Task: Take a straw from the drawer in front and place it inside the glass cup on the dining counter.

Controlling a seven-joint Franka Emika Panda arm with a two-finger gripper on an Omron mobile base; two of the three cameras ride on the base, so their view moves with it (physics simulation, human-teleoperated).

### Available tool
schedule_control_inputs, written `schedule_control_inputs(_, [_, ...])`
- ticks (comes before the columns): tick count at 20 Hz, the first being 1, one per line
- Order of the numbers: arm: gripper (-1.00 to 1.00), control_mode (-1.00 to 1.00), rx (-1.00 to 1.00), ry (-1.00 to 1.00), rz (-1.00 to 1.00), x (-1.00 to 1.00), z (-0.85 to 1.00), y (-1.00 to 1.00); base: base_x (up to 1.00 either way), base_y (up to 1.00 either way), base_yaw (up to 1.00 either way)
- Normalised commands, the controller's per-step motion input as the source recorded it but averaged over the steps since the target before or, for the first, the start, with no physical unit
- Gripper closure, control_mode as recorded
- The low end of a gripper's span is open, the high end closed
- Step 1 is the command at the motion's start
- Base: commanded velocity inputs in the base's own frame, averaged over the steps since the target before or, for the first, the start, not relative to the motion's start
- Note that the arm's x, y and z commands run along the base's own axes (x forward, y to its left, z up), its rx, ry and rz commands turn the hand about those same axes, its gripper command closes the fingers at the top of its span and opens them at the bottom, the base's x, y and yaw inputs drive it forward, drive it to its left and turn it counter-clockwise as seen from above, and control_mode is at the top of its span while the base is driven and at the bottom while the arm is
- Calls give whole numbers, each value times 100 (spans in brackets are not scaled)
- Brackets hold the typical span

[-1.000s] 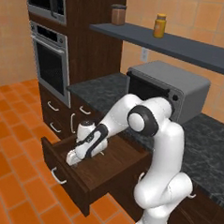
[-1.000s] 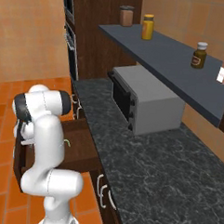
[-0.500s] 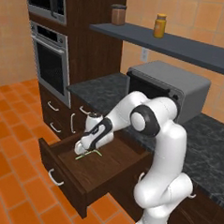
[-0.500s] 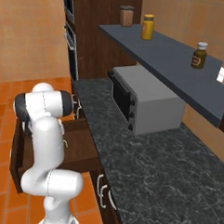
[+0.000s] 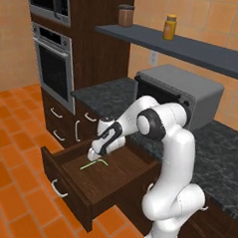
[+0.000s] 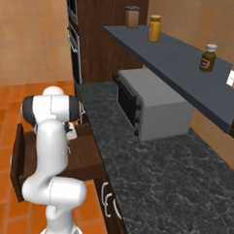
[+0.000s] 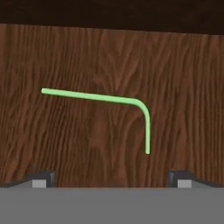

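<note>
Step in hand: approach for pickup. Drawer (image 5: 77, 176) open, lower left of left base view. Straw (image 7: 131, 103), bent green, flat on drawer floor, centre of hand view. Gripper (image 5: 95, 154) above it, fingers (image 7: 41, 177) spread wide, nothing held. Next: descend, straddle straw, close.

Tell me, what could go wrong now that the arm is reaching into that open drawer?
The straw is very thin and lies flat on the drawer floor, so the open gripper might close above it, or nudge it away. It is also bent, with a short leg, so it could pivot when pinched. The fingers could also press into the wood.
</note>
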Motion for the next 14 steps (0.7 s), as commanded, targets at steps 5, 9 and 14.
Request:
schedule_control_inputs(5, [-100,-100,-2,0,11,24,-33,-14,0,0,0])
schedule_control_inputs(9, [-100,-100,0,0,12,27,-38,-3,0,0,0])
schedule_control_inputs(14, [-100,-100,0,0,6,24,-29,0,0,0,0])
